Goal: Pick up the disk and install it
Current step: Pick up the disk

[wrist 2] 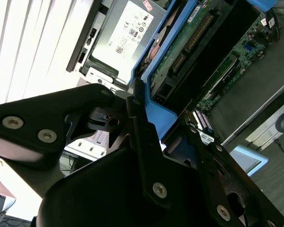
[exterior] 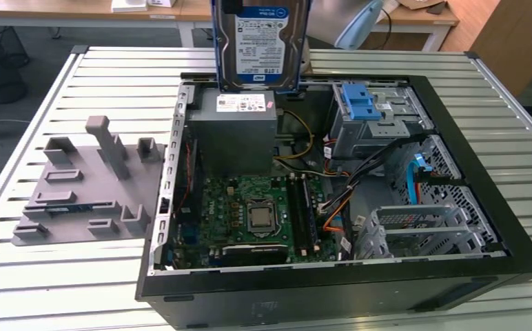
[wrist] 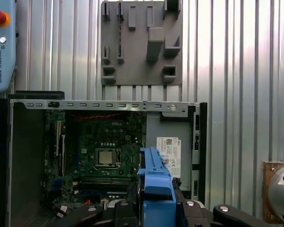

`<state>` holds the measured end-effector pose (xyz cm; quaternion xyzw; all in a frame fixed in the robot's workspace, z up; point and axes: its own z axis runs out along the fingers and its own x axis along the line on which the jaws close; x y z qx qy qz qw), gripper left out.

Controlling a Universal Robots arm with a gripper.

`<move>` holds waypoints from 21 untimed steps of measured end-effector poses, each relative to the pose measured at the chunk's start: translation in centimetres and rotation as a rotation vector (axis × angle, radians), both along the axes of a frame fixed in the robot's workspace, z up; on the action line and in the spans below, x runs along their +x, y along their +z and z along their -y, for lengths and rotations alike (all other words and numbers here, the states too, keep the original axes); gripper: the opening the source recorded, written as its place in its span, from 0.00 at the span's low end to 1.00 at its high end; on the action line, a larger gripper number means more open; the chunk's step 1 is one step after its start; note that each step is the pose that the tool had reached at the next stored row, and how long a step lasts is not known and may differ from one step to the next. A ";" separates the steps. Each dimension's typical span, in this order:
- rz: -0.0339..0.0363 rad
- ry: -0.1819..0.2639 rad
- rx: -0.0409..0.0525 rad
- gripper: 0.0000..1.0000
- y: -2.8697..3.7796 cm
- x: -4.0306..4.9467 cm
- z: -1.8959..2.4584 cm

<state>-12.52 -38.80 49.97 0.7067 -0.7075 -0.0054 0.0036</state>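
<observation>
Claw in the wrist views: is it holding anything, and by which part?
Yes. The claw grips the disk by its blue bracket, holding it above the open case.

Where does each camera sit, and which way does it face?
Exterior view: off the arm, high, looking down into the open computer case; the disk hangs above it.
First wrist view: on the arm, looking down past the gripper onto the motherboard.
Second wrist view: on the arm, looking along the gripper's linkages clamping the disk.
All three share the disk and power supply.
</observation>
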 end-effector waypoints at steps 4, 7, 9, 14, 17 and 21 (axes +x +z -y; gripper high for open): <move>0.0000 0.000 0.0000 0.36 0.00 0.00 0.43; 0.0000 0.000 0.0000 0.36 0.00 0.00 0.64; 0.0001 0.000 0.0001 0.36 -0.01 0.00 0.68; 0.0000 0.000 0.0000 0.36 0.00 0.00 0.70; 0.0000 0.000 0.0000 0.36 0.00 0.00 0.70; 0.0000 0.000 -0.0001 0.36 0.00 0.00 0.89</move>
